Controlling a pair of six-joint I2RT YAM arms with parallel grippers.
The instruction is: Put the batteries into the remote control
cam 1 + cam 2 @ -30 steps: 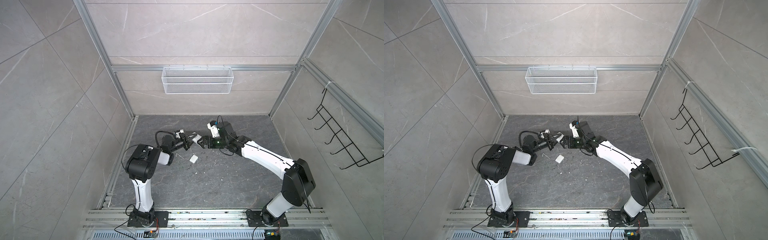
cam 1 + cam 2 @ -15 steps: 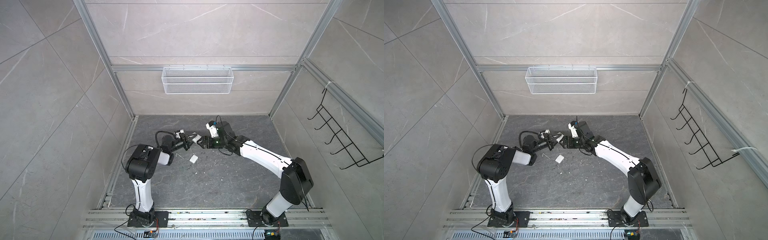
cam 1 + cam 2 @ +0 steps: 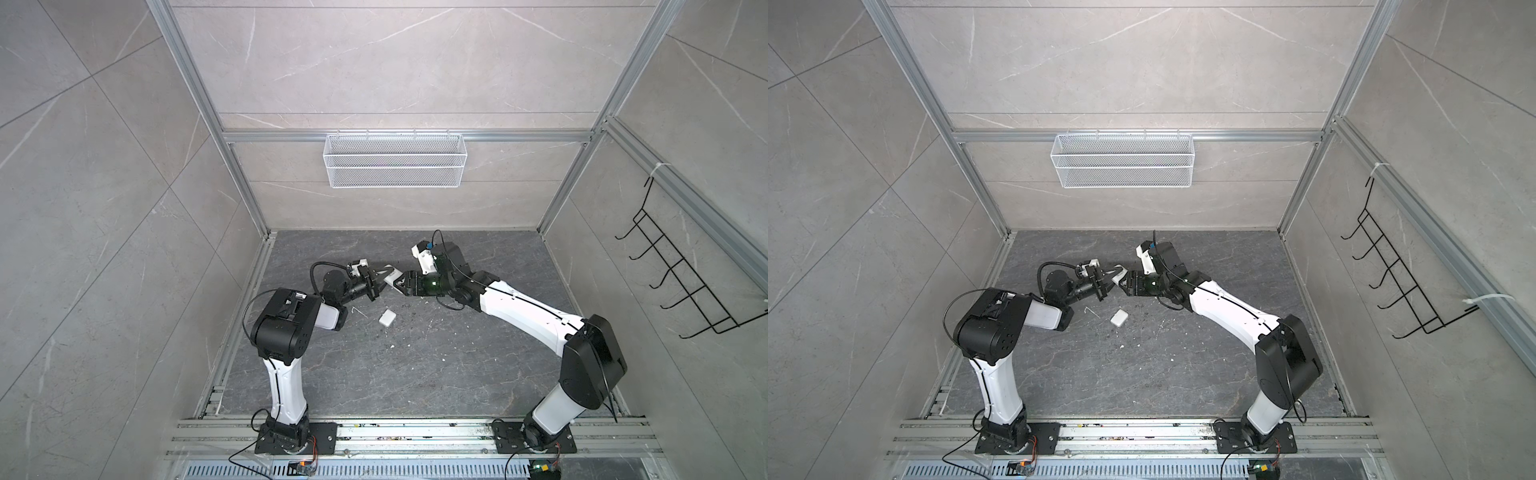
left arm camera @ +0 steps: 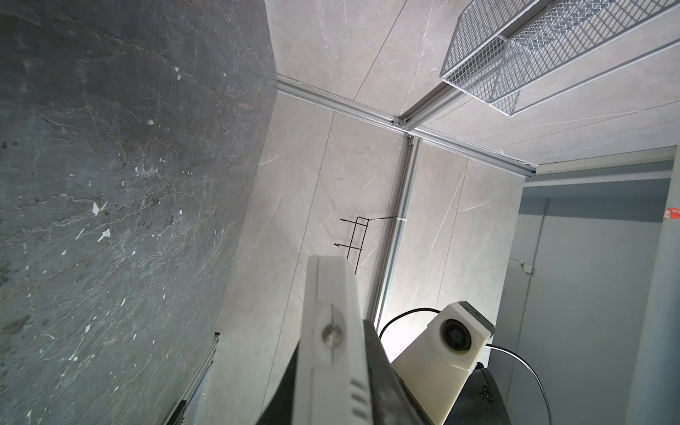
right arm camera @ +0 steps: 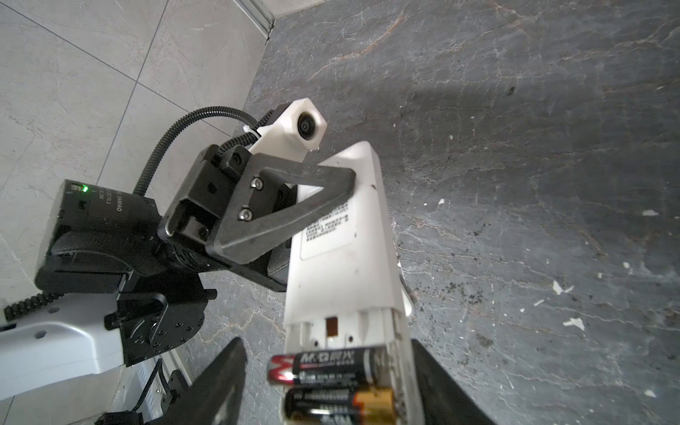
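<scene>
Right wrist view gives you the working picture over the dark grey marbled floor (image 5: 515, 147). The left gripper (image 5: 342, 180) is clamped across the flat white rectangular remote control (image 5: 342, 265), carrying it apparently clear of the floor, back turned toward this camera. The right gripper (image 5: 331, 386) stands spread, jaws astride the remote's open battery bay (image 5: 331, 327), neither visibly squeezing. In a top view the small white rounded cover (image 3: 387, 330) lies apart on the floor. Two slim dark cylindrical batteries (image 5: 327, 368) lie crosswise in the bay, one overhanging its edge. Close slowly and squarely; uneven pressure could likely tip them out.
</scene>
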